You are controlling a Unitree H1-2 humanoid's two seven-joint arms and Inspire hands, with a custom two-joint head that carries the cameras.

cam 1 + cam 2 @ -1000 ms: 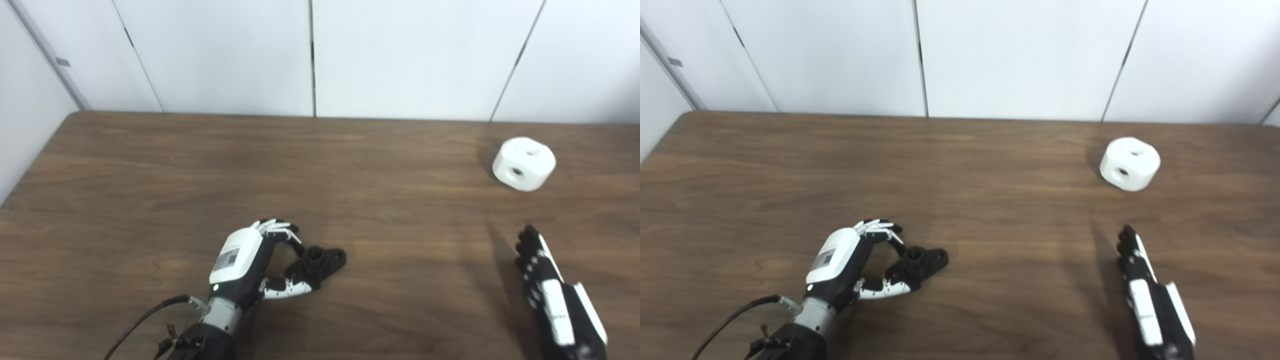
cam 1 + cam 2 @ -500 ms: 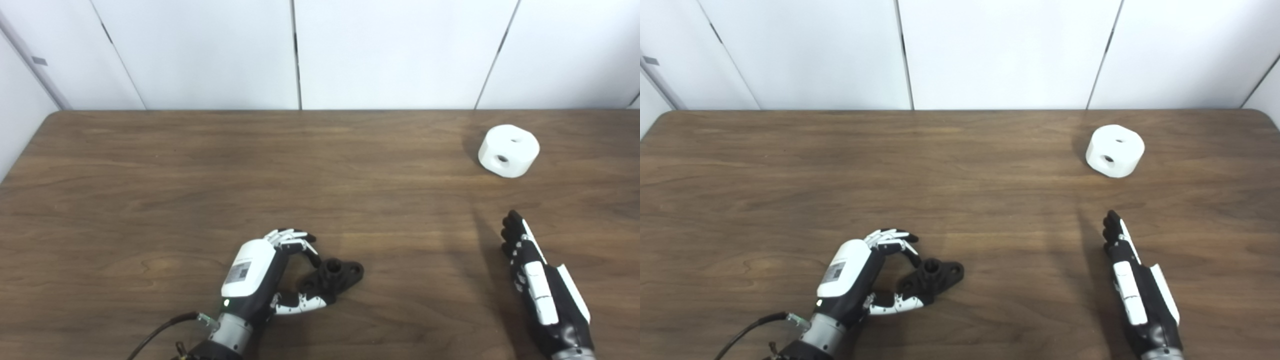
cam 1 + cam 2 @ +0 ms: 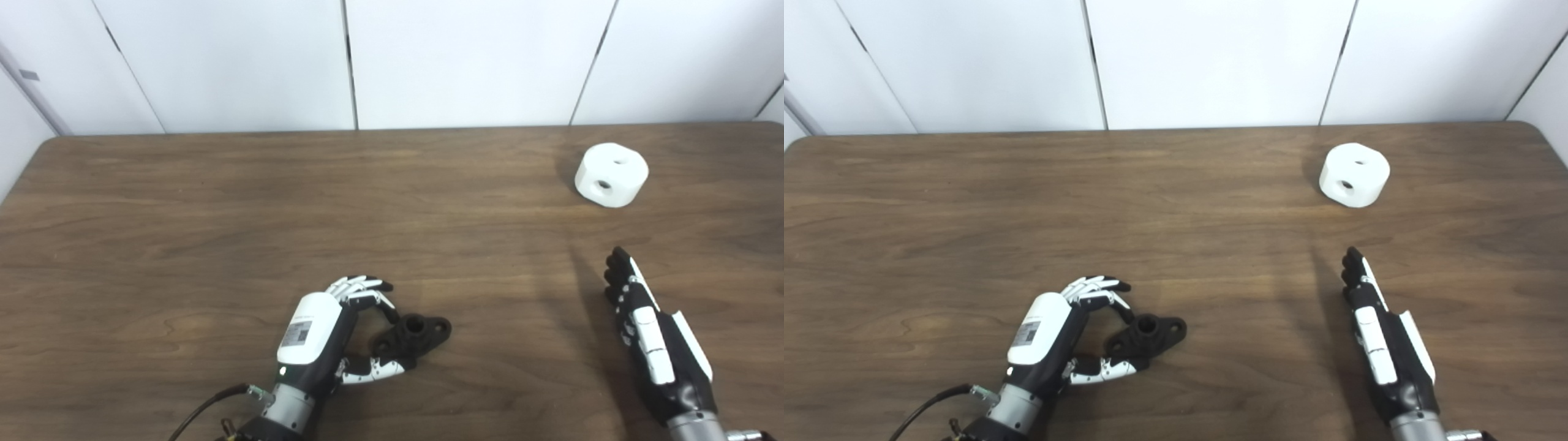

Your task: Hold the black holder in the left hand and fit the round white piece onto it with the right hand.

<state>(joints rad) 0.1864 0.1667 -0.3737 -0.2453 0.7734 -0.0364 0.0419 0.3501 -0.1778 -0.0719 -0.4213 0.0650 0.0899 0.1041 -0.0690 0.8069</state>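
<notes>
One table's (image 3: 1176,184) rounded right corner, right eye view only

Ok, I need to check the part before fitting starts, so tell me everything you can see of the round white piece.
The round white piece is a squat, matte, plastic-looking drum with flattened facets on its side. One small hole shows in its top face and another in the side facing the camera. It sits flat on the brown wooden table, near the far right corner. Nothing touches it; the right hand lies well short of it.

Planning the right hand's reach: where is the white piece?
The white piece sits on the table at far right, beyond the open right hand.
</notes>
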